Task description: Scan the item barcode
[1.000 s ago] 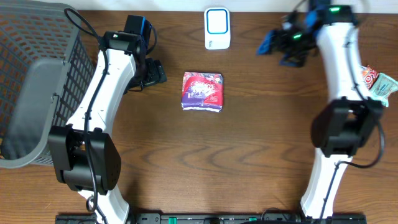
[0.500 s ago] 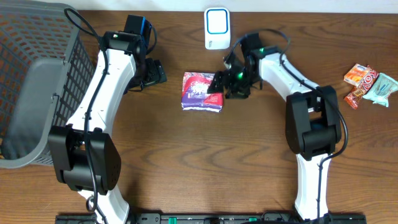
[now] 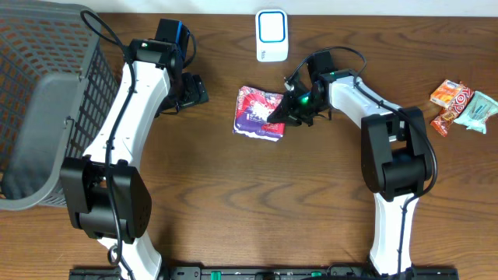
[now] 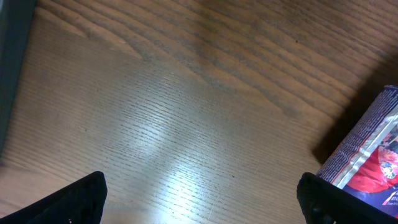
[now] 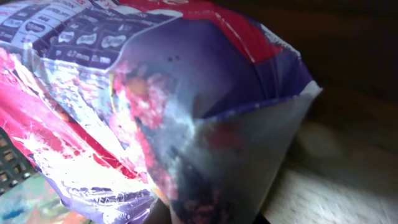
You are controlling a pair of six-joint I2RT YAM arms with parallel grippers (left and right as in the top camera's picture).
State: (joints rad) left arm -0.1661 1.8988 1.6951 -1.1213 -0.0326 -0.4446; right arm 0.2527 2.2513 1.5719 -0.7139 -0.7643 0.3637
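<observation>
Apparently the right pincer [image 3: 285, 115] clamps the purple packet [image 3: 255, 113]; left pincer [image 4: 200, 198] gapes empty.

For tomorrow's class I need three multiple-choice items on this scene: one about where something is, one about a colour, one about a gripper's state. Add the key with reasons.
1. Where is the white barcode scanner relative to the snack packet?
A on top of it
B on the floor
C beyond it, at the far edge of the table

2. What colours is the snack packet?
A purple and red
B green and yellow
C plain white

3. What is the right gripper doing?
A open, high above the packet
B shut on the packet's right edge
C shut on nothing

Key:
1 C: the overhead view shows the scanner apart from the packet, by the far edge.
2 A: the overhead and right wrist views both show purple and red.
3 B: it pinches the packet's edge, and the packet fills the right wrist view.
</observation>
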